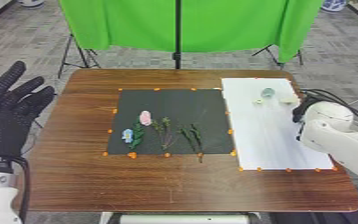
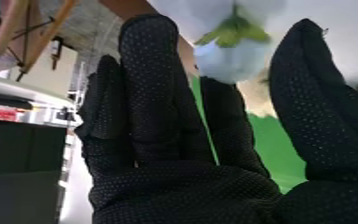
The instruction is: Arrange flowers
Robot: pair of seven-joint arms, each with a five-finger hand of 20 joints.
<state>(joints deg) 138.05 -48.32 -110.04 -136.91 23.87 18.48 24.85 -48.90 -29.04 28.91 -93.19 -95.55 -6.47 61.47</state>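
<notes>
In the head view my left hand is open at the left edge, beside the table. A pink flower, a blue flower and green stems lie on the dark mat. My right hand is at the right edge of the white mat, close to a small pale piece; another pale piece and a grey-green one lie beside it. In the right wrist view my right hand has straight fingers, and a pale flower head with green sepals shows between thumb and fingers.
Orange markers line both mats on the brown table. Beyond the far edge stands a green backdrop with a black pole in front of it.
</notes>
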